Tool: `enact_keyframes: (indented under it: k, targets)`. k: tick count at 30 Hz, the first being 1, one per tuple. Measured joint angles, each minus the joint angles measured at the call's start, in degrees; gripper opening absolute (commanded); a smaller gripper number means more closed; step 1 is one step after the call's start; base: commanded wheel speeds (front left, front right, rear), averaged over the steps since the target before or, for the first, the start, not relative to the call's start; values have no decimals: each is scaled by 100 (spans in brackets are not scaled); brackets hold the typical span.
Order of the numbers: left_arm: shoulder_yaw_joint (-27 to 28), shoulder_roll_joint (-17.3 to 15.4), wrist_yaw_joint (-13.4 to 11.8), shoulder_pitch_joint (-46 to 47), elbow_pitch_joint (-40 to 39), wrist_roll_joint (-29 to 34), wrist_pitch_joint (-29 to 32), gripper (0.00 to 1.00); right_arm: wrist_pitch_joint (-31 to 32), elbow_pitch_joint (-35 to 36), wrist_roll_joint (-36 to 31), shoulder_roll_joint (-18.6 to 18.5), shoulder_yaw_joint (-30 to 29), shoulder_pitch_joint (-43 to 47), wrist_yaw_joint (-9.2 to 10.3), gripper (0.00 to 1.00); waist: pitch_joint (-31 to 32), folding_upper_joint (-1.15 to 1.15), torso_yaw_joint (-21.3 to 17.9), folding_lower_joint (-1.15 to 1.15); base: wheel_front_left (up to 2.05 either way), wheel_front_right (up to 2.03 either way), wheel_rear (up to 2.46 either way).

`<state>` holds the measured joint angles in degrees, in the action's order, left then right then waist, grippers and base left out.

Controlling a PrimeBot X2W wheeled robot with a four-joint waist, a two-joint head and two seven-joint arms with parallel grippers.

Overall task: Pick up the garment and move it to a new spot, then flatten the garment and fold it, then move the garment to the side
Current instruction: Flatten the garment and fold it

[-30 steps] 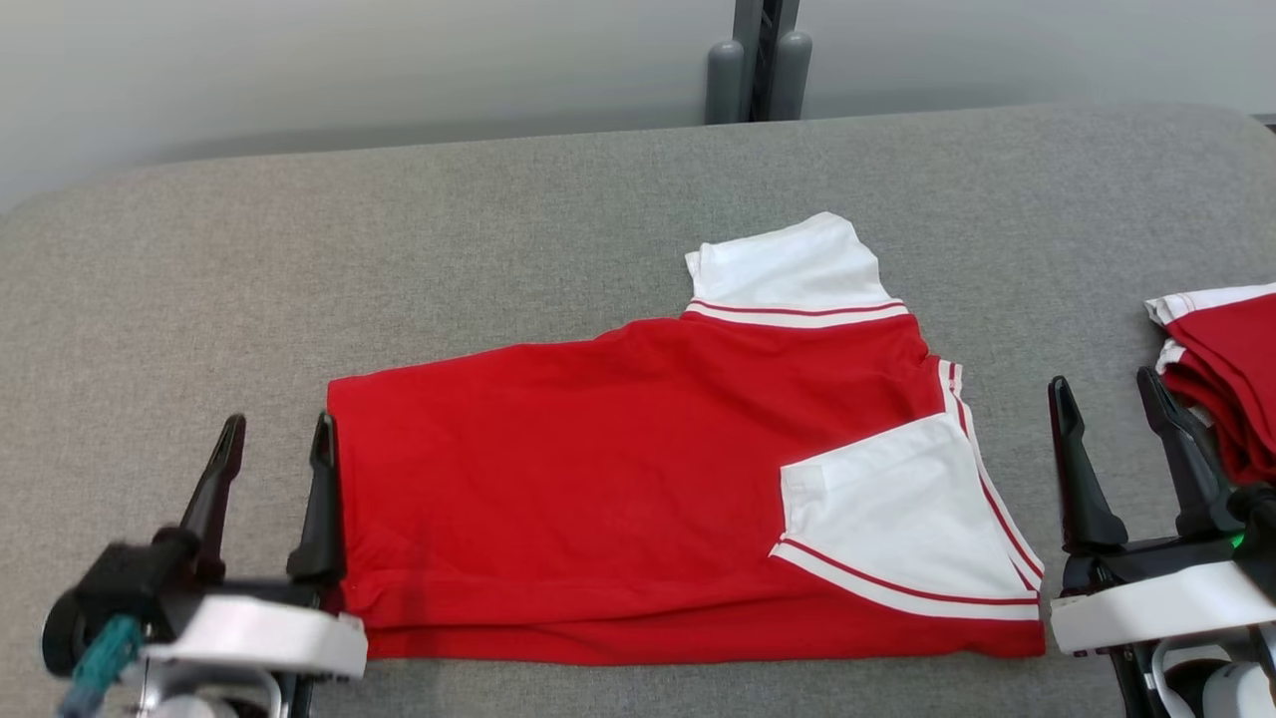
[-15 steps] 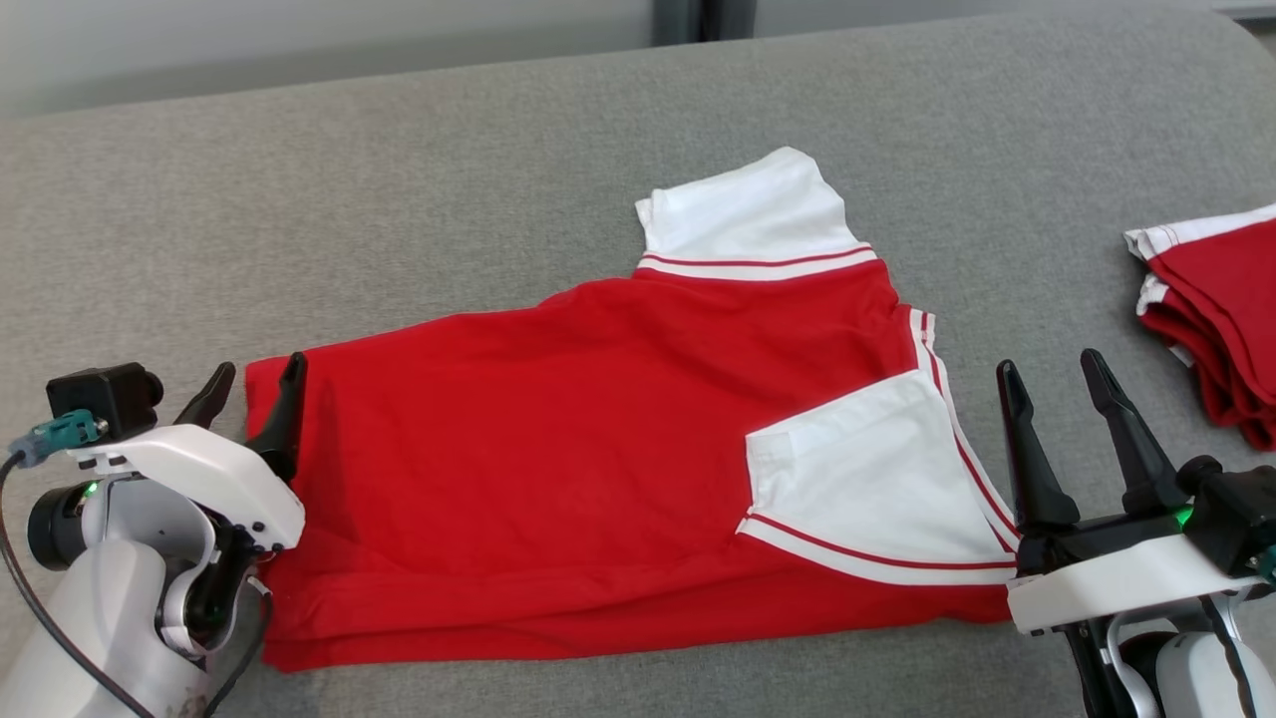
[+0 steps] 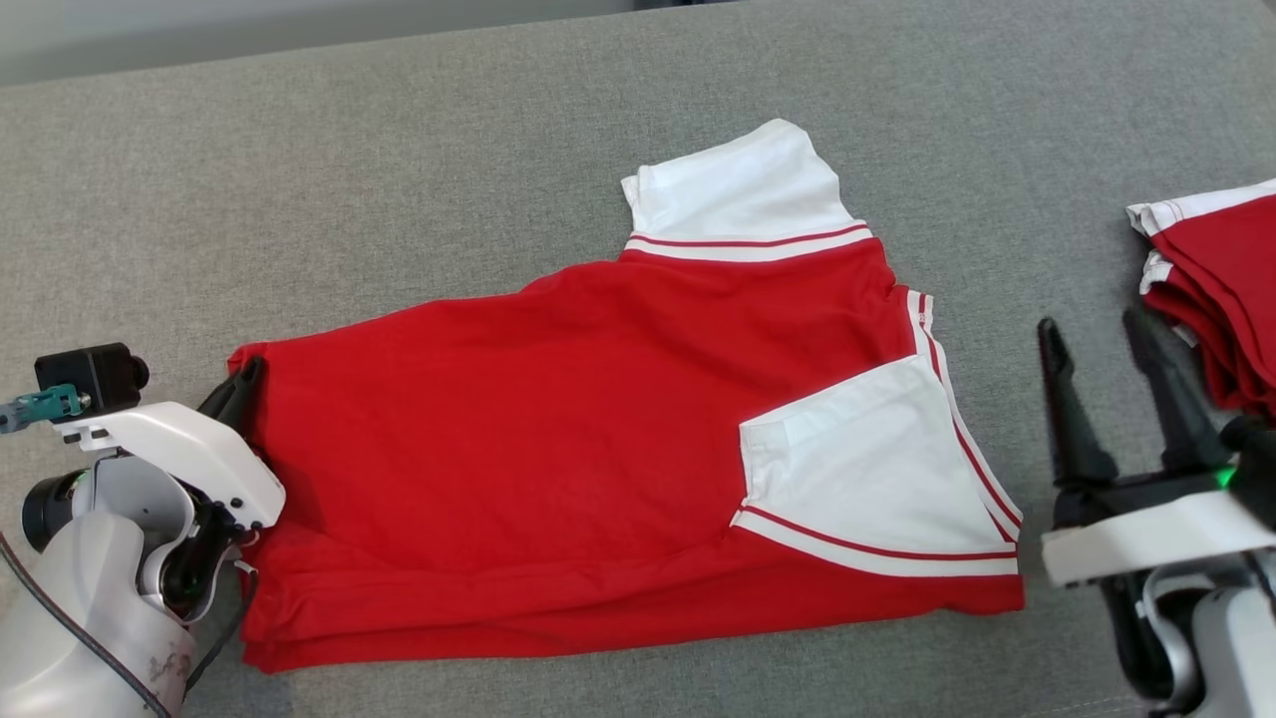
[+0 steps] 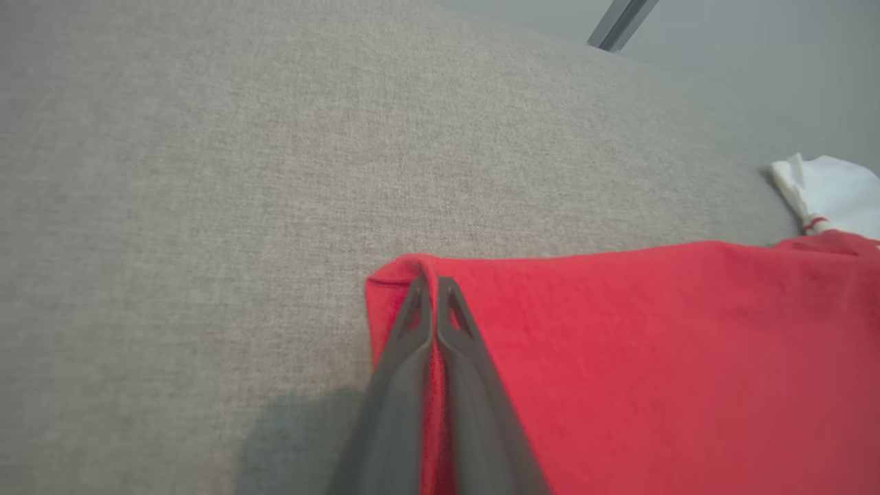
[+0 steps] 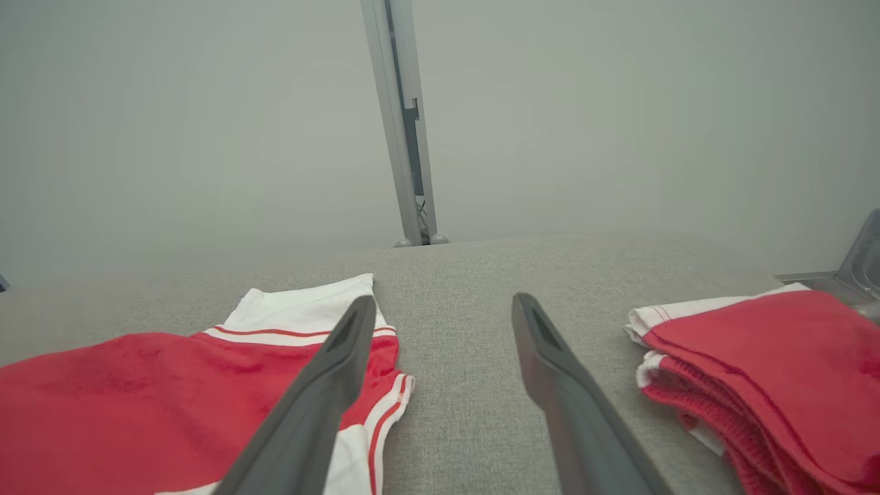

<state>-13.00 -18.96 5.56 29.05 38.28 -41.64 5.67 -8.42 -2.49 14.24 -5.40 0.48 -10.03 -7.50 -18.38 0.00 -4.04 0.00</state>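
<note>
Left gripper: closed, fingers pinched together on the far left corner of the shirt. Right gripper: open, jaws wide, over bare table between the shirt's right edge and a stack of folded shirts; it appears to touch neither.

Shirt lies mid-table, red body partly folded, one white sleeve laid over its near right part.

Handling, my judgement: light, soft, limp knit. It will drape and drag, and stacked layers may slide apart when lifted. The wrist view suggests the pinch has the corner fold, but I cannot tell whether every layer is caught.

Best holds: corners and hem edges. The right gripper wants the matching right-hand corner, so the edge lifts taut.
</note>
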Motion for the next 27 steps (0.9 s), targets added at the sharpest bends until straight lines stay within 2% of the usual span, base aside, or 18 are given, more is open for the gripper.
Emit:
enact_keyframes:
  k: [5, 11, 17, 27]
  targets:
    - [-80, -9, 62, 191, 158, 27, -187, 0, 43, -235, 293, -466, -174, -678, 0, 100, -47, 0, 48, 0, 0, 0, 0]
    - [-341, 138, 122, 560, 223, 107, -252, 0, 367, -1146, 604, -1238, -164, -2087, 0, 100, -181, 0, 306, 0, 0, 0, 0]
    - [-765, 443, 153, 1019, 231, 224, -302, 0, 720, -2436, 977, -1642, 624, -3315, 0, 100, -390, 0, 764, 0, 0, 0, 0]
    - [-1443, 746, 171, 1534, 238, 166, -471, 0, 1306, -3991, 1780, -1697, 2076, -4551, 0, 100, -850, 0, 1378, 0, 0, 0, 0]
